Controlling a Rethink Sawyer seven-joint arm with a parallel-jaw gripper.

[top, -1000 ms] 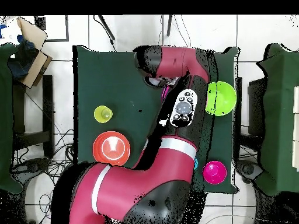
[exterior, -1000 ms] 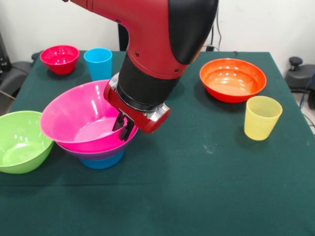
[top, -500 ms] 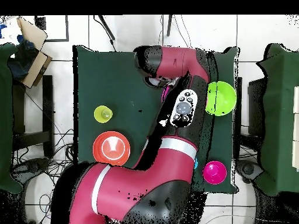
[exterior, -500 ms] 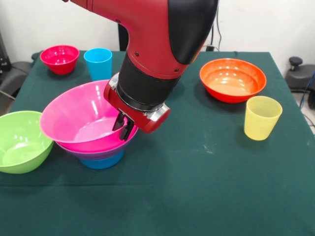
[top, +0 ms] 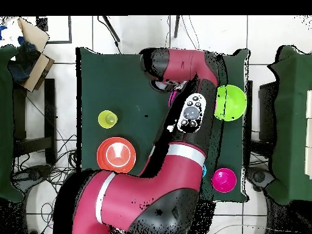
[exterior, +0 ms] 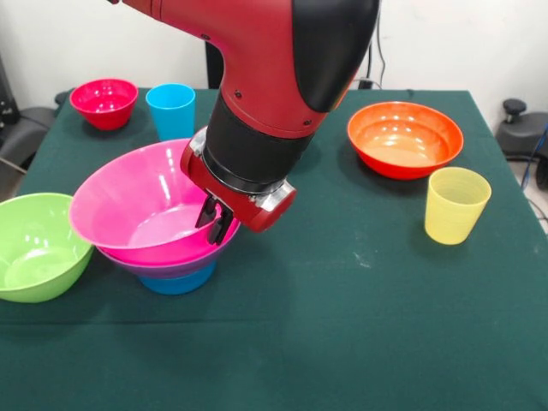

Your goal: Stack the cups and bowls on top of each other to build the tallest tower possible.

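Tower of glossy plastic bowls (exterior: 163,248), with the black gripper (exterior: 218,224) at its rim.

From where I stand, the jaws look closed on the near-right rim of the wide pink plastic bowl (exterior: 128,201), which sits tilted on a purple bowl (exterior: 163,267) and a mid blue bowl (exterior: 177,281) near the table's left side. If the arm lifts or pulls now, I think the pink bowl could slide off or drag the pile over, because it sits crooked. Beside it stands the lime green bowl (exterior: 34,244); farther away are the sky blue cup (exterior: 170,110), small red bowl (exterior: 104,102), orange bowl (exterior: 404,139) and pale yellow ribbed cup (exterior: 456,204).
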